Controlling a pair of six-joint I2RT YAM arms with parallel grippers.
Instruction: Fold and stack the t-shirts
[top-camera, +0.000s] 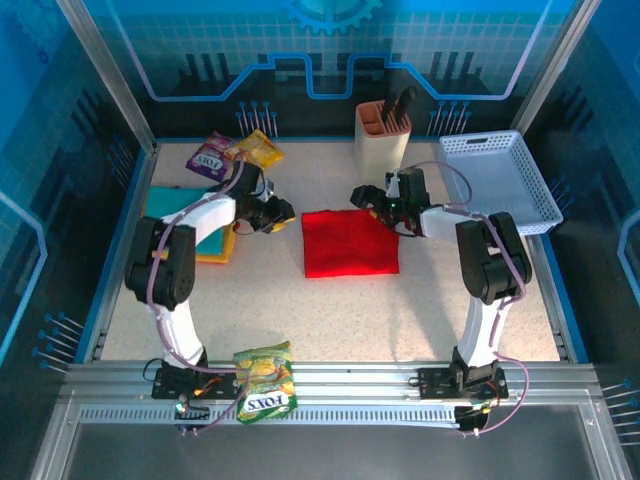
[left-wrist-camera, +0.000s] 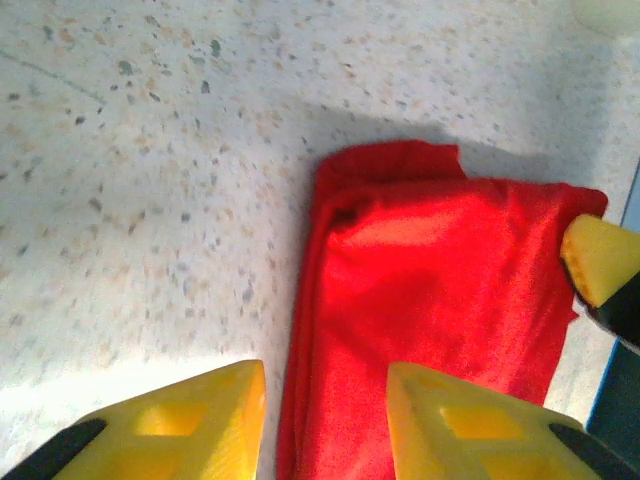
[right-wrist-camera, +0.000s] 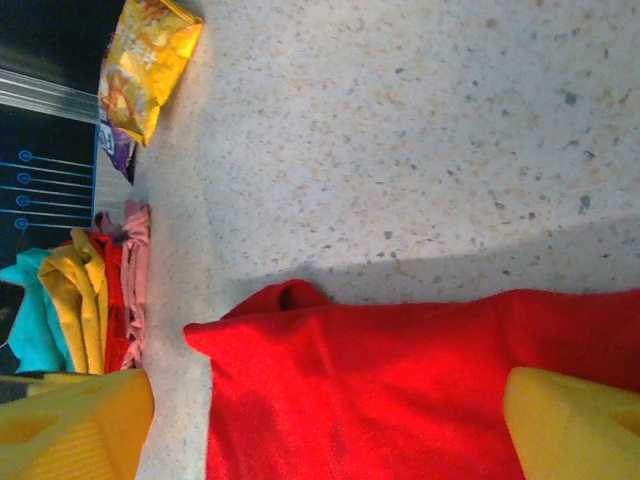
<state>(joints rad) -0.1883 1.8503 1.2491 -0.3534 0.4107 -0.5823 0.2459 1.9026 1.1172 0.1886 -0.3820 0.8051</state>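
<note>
Between the left gripper (top-camera: 274, 214) and the right gripper (top-camera: 370, 203), both with fingers apart and holding nothing, the red t-shirt (top-camera: 350, 243) lies folded, seemingly finished but not yet stacked on the teal and orange-yellow t-shirts (top-camera: 172, 205) at the left gripper's outer side.

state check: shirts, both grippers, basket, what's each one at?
Bright red cloth t-shirt: folded, lying flat, not stacked.
Teal and orange-yellow folded cloth shirts: stacked, left side.
Left gripper: open, empty.
Right gripper: open, empty.
White plastic basket: empty.
</note>
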